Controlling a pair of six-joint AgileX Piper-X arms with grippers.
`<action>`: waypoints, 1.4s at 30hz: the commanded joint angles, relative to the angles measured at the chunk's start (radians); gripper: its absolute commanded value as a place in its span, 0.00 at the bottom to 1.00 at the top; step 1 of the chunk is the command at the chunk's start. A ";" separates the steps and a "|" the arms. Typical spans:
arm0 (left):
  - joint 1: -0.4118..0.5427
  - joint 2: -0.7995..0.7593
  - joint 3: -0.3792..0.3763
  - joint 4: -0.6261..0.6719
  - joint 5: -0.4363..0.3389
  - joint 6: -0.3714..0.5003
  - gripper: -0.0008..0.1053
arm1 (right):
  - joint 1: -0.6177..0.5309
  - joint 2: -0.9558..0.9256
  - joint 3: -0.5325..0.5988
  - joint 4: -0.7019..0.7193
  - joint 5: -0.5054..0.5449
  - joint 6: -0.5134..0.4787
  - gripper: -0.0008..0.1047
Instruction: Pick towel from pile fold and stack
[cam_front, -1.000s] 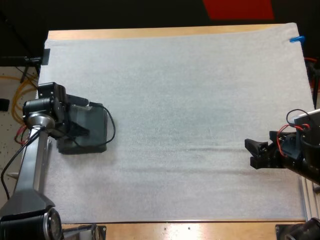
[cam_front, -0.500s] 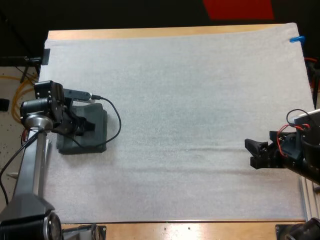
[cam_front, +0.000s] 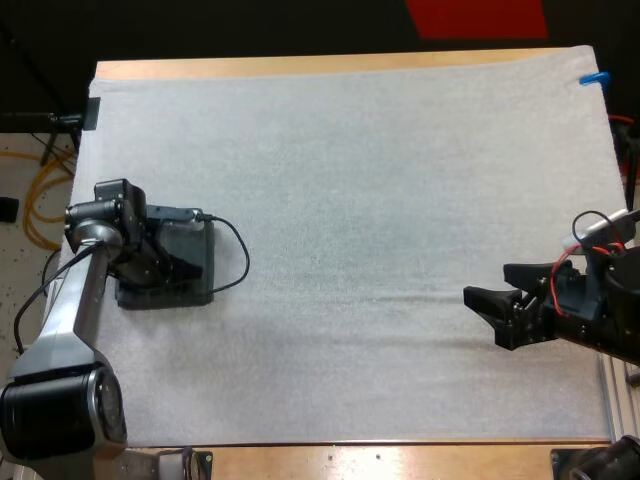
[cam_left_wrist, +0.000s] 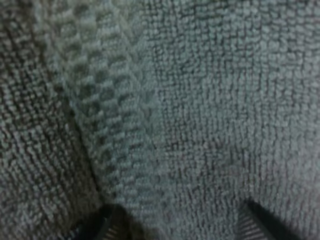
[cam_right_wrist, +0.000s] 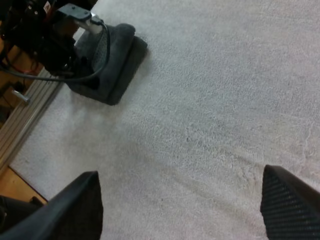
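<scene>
Towels of a dark grey-green cloth, folded into a neat stack (cam_front: 165, 294), lie on the white mat (cam_front: 350, 180) near its left edge, about halfway between the near and far sides of the wooden tabletop (cam_front: 300, 65). The left pincer (cam_front: 178, 262) is right down on top of this stack, and the arm reaches to it from the near left corner. Seen from the left wrist, looped towel cloth lies close under the camera, with a ribbed hem or fold line running across it. The two black fingers (cam_left_wrist: 95, 227) stand wide apart, their tips at the cloth with a flat stretch of towel between them. They do not pinch the cloth from either side, so this pincer is spread open and grips nothing. The right pincer (cam_front: 483, 315) is far across the mat, near the right edge and well apart from the stack, above bare mat and pointing towards the left. From the right wrist, its own fingers (cam_right_wrist: 75, 210) are spread wide, with plain white mat between them and nothing in their hold. Farther off in that same view, the stack sits at the mat's edge with the left arm's dark end set on top of it, and the stack's rounded folded edges show beside and below it.
</scene>
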 joint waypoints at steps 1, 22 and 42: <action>0.000 -0.014 -0.037 0.009 0.007 -0.005 0.48 | 0.002 -0.003 -0.001 -0.007 -0.017 -0.002 0.62; -0.006 0.131 -0.161 -0.172 0.104 -0.105 0.48 | 0.002 -0.003 -0.001 -0.015 -0.016 -0.002 0.62; -0.006 -0.318 -0.222 -0.038 0.095 -0.093 0.48 | 0.002 -0.003 0.049 -0.006 -0.015 0.086 0.62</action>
